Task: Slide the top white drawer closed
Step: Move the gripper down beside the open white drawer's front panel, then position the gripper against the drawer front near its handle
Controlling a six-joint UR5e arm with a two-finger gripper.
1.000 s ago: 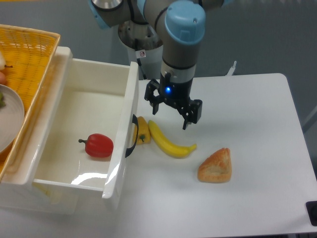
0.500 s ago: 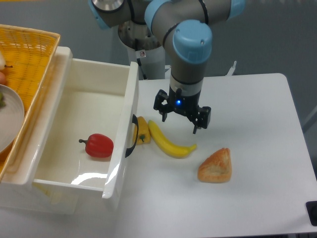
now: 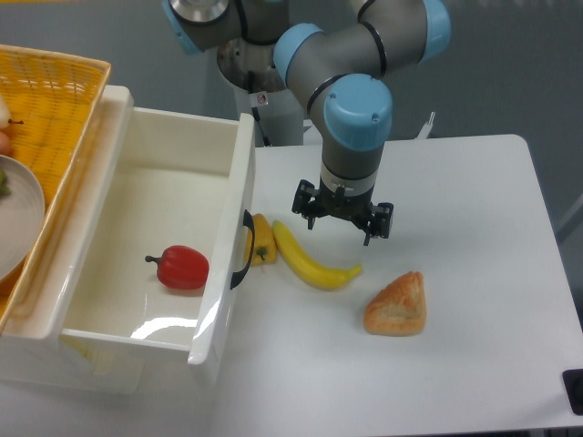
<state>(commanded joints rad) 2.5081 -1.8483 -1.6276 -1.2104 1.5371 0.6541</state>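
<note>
The top white drawer (image 3: 228, 232) stands pulled far out to the right, its front panel carrying a curved black handle (image 3: 244, 252). A red bell pepper (image 3: 180, 268) lies inside it. My gripper (image 3: 342, 225) hangs open and empty above the table, to the right of the drawer front and just above a yellow banana (image 3: 310, 261). It touches nothing. The lower drawer front is hidden.
A small yellow-orange pepper (image 3: 262, 239) lies against the drawer front by the handle. A pastry wedge (image 3: 397, 305) lies right of the banana. A yellow wicker basket (image 3: 55, 109) with a plate sits on top of the cabinet at the left.
My gripper has moved right, away from the drawer front, and turned about its vertical axis. The drawer and the food items have not moved.
</note>
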